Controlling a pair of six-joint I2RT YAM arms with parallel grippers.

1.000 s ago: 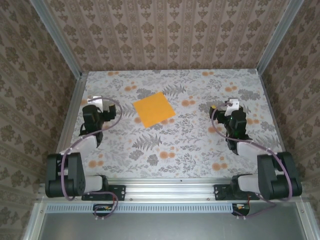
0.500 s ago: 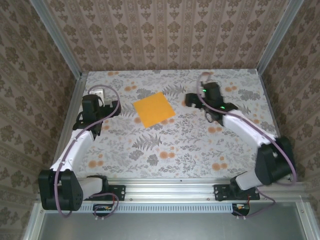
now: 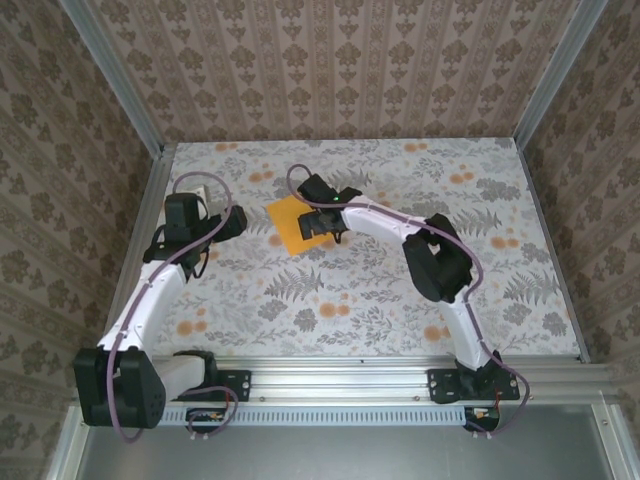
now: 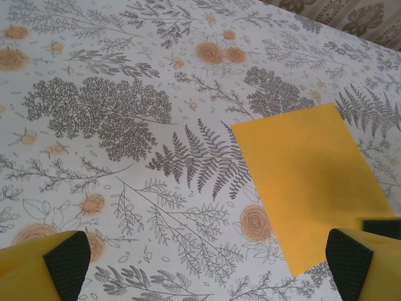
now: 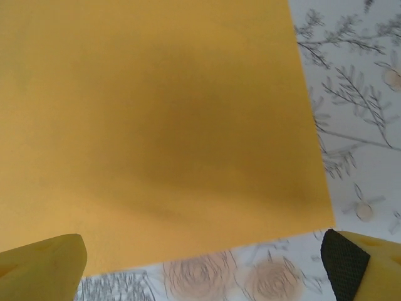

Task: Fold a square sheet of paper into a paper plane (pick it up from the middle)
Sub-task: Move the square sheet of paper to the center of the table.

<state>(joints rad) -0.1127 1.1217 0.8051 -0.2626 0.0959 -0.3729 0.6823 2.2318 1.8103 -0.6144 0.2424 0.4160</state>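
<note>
Sheet (image 3: pixel 287 225) lies flat on the table (image 3: pixel 400 290), left of centre toward the far side, turned slightly askew to the table edges. I see no crease or fold in it. From above I read its left part. The right part is under the right gripper (image 3: pixel 322 222).

Right wrist view: the sheet (image 5: pixel 156 119) takes most of the frame, with one corner at lower right and a soft shadow across its middle. The right gripper (image 5: pixel 200 266) has its jaws spread wide and holds nothing, a yellow finger (image 5: pixel 44 260) low at either side. I cannot tell whether the tips touch the paper.

The right arm (image 3: pixel 440 265) reaches long across the table from its base, with its wrist over the sheet.

The left gripper (image 3: pixel 228 224) sits just left of the sheet, apart from it and pointing toward it. Left wrist view: the left gripper (image 4: pixel 200 269) is also spread wide and empty. The sheet (image 4: pixel 307 185) lies ahead and to the right on the flowered cloth. Its near corner is close to the right-hand pad (image 4: pixel 348 257), and its right portion is shaded.
</note>
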